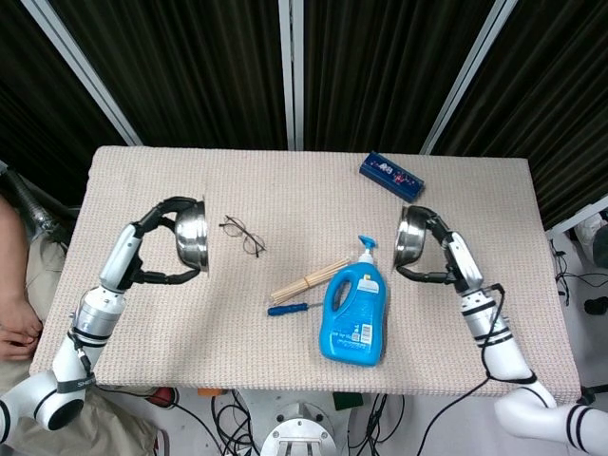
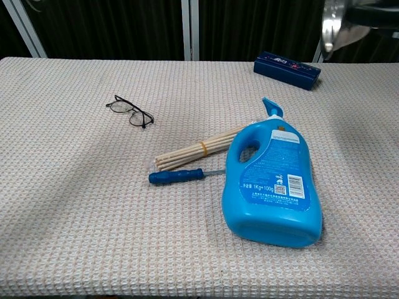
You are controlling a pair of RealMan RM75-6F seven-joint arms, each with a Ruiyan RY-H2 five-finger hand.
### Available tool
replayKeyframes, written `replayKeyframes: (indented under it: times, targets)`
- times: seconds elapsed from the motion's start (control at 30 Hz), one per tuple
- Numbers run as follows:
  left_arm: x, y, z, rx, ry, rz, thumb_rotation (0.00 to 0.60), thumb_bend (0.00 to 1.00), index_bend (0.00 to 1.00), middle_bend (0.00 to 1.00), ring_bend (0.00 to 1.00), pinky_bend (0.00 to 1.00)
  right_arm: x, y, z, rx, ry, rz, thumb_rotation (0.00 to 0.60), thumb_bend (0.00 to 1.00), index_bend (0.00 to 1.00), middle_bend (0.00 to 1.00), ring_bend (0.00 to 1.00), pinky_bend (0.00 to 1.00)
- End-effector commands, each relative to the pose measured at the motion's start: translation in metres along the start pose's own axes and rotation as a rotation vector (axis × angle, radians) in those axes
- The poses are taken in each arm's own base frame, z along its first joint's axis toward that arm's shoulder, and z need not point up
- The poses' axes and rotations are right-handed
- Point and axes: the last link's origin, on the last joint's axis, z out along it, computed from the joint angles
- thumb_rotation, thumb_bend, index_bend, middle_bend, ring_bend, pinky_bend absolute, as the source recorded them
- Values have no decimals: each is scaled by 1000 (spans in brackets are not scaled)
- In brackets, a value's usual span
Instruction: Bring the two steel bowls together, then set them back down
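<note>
My left hand (image 1: 163, 249) grips a steel bowl (image 1: 193, 237) held on edge above the left side of the table, its rim facing right. A second steel bowl (image 1: 410, 235) is tipped on edge in my right hand (image 1: 439, 255), its rim facing left. The two bowls are far apart, with the detergent bottle between them. In the chest view only the right bowl's edge (image 2: 331, 23) and a dark part of the right hand (image 2: 373, 15) show at the top right; the left hand and its bowl are out of that view.
A blue detergent bottle (image 1: 355, 308) lies flat at centre right. Beside it are a bundle of wooden sticks (image 1: 306, 281) and a blue-handled screwdriver (image 1: 286, 308). Glasses (image 1: 242, 234) lie next to the left bowl. A dark blue box (image 1: 390, 175) sits at the back right.
</note>
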Motion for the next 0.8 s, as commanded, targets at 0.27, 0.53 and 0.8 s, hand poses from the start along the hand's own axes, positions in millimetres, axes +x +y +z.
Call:
replayKeyframes:
  times: [0.27,0.53,0.8]
  targets:
    - [-35,17,24,-46,30,66,600,149,481,441,339,473,-78,-16,50,-7,-183,394,600,295,359,333,285,157]
    - [-55,29,43,-82,69,202,600,150,494,451,347,456,-110,-29,68,-45,-278,537,600,294,360,336,285,159]
    - [-72,35,44,-95,23,202,600,150,497,453,353,457,-122,-30,78,-74,-336,568,600,294,359,336,285,159]
